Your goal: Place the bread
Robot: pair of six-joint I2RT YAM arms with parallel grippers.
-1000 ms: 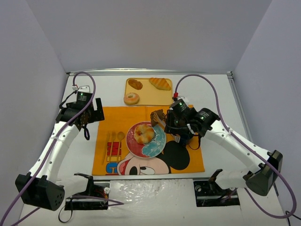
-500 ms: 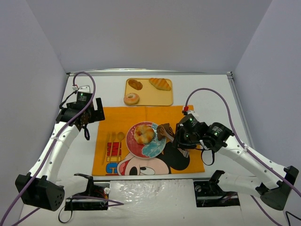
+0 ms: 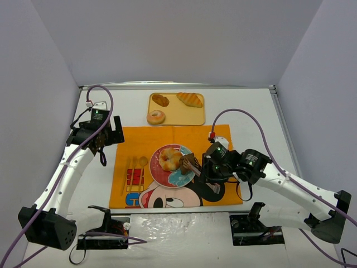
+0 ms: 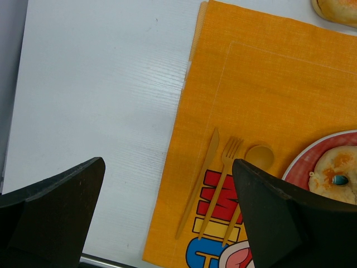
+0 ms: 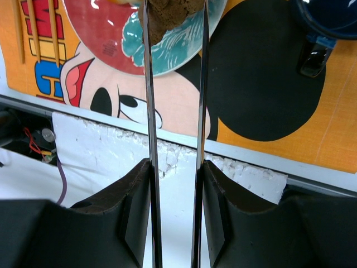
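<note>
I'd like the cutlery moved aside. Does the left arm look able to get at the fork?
Probably yes: the left end effector hangs open and empty near the fork, which lies uncovered on the placemat. The right end effector, holding bread over the plate, is clear of it.

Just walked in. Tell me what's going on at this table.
The right gripper holds a brown bread piece over the plate, next to a round bun already lying on it. It has not let go yet. The left gripper hangs open and empty over the left edge of the orange placemat. Three more pastries sit on the board at the back.
</note>
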